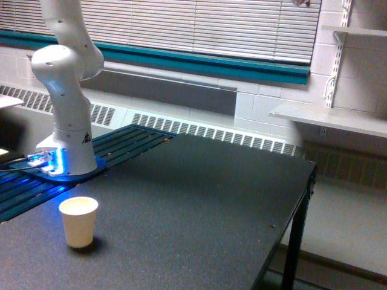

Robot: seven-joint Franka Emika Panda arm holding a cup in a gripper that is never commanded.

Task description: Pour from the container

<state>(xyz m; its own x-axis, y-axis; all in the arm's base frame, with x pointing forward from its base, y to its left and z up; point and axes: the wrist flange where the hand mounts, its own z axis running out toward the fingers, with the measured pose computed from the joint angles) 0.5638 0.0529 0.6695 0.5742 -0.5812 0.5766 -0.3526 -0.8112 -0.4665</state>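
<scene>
The container is out of view. My gripper is out of view too: the white arm point(63, 66) rises from its base point(66, 158) at the exterior view's left and leaves the frame at the top. A tiny pinkish-dark bit point(301, 2) pokes in at the top edge on the right, and too little of it shows to tell what it is. A small cream-white paper cup point(78, 222) stands upright on the dark table point(199, 199), near the front left, in front of the base.
The table's right edge point(305, 181) drops to the floor. White wall shelves point(338, 118) hang beyond it on the right. A window with blinds point(199, 24) and a long radiator grille point(211, 130) run along the back wall. Blue light glows at the base.
</scene>
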